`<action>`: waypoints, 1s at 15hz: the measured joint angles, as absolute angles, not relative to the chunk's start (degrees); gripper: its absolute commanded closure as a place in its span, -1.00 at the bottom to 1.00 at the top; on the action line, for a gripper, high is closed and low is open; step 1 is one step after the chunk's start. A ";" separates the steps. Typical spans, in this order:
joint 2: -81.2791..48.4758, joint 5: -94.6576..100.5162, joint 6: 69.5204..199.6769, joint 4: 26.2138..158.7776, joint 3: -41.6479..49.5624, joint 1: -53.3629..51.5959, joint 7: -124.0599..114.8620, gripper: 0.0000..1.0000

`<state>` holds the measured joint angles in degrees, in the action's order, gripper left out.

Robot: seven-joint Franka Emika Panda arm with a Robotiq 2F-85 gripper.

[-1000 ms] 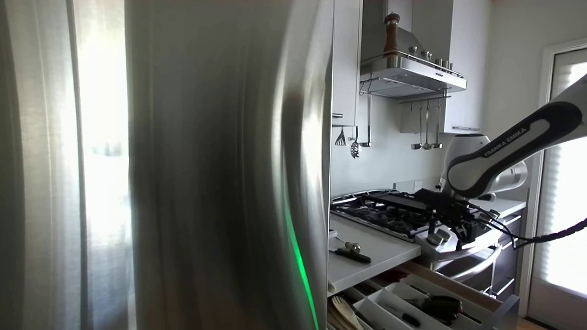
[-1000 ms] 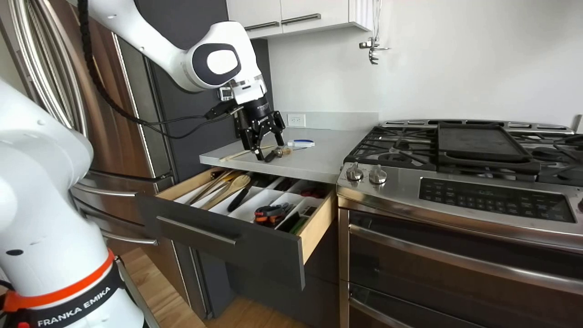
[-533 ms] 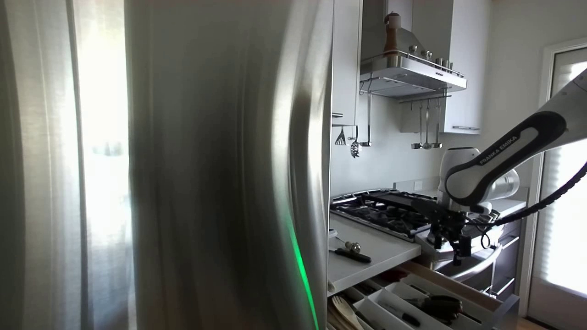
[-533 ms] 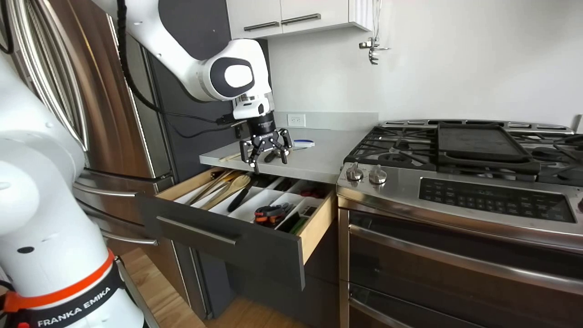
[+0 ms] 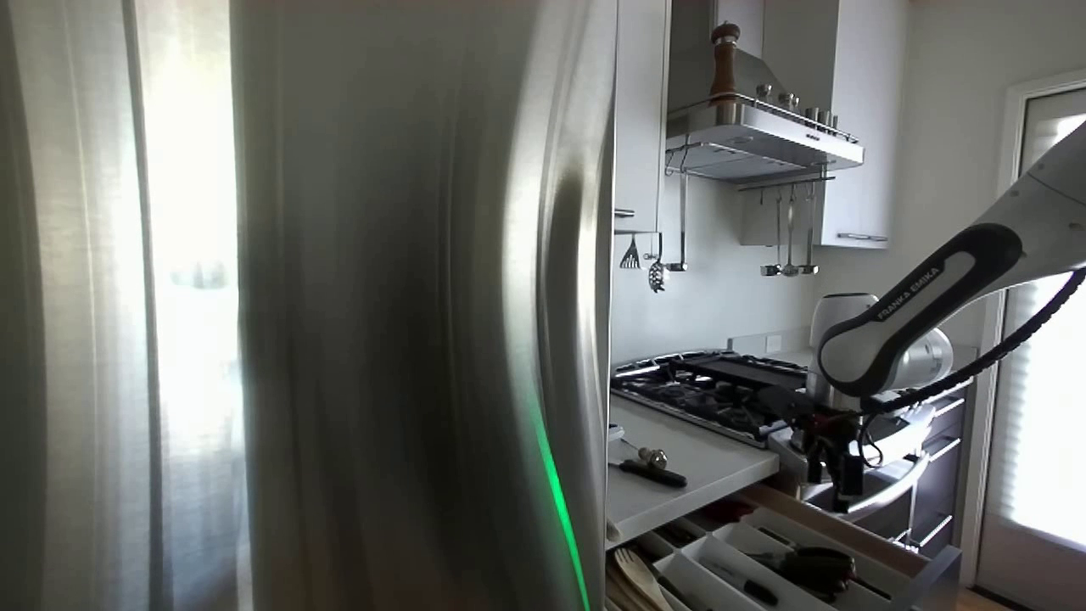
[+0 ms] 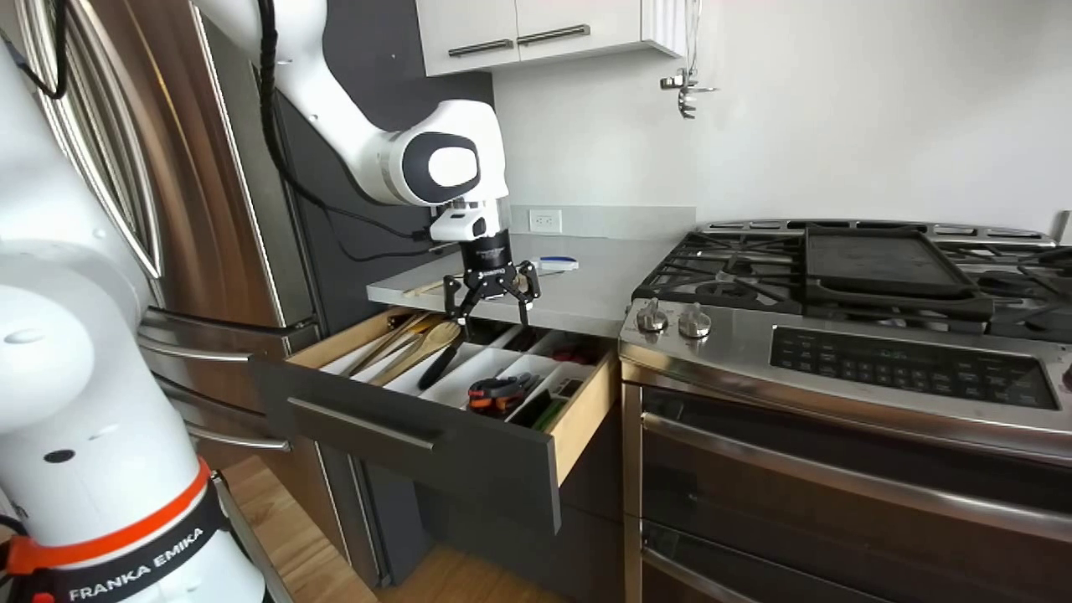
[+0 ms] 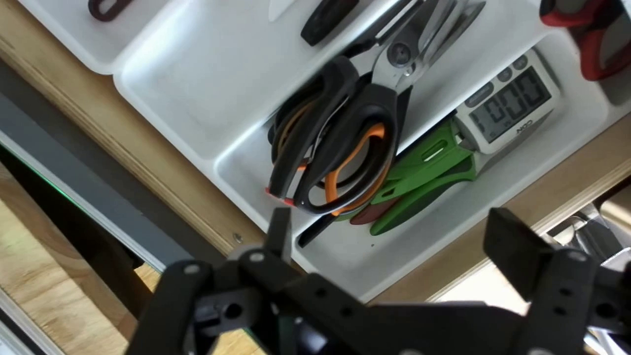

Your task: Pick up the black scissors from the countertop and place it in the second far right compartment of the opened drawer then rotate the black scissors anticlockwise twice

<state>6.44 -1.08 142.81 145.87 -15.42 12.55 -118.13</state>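
Note:
The black scissors (image 7: 374,98), with orange lining in the handles, lie among other dark handles in the second far right compartment (image 7: 241,167) of the opened drawer (image 6: 590,410). Their blades point up and right in the wrist view. They also show as a dark orange-edged bundle of scissors (image 6: 501,387) in an exterior view. My gripper (image 7: 394,217) stands open above the drawer's front right corner in the wrist view, nothing between its fingers. An exterior view has the gripper (image 6: 496,325) upright, fingers down. The countertop (image 6: 586,306) lies behind the drawer.
A green-handled tool (image 7: 429,162) and a timer (image 7: 508,103) lie in the far right compartment. Wooden spoons (image 6: 419,352) fill the left slots. A dark-handled tool (image 5: 657,473) rests on the countertop. The stove (image 6: 754,322) stands beside the drawer.
My gripper has come down from over the countertop edge to the drawer and turned from tilted to upright, jaws staying open. The scissors and drawer have not moved.

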 measured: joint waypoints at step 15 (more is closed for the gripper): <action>0.50 5.91 144.74 148.28 -8.81 3.05 -139.52 -0.97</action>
<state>0.50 5.91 144.74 148.28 -8.81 3.05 -139.52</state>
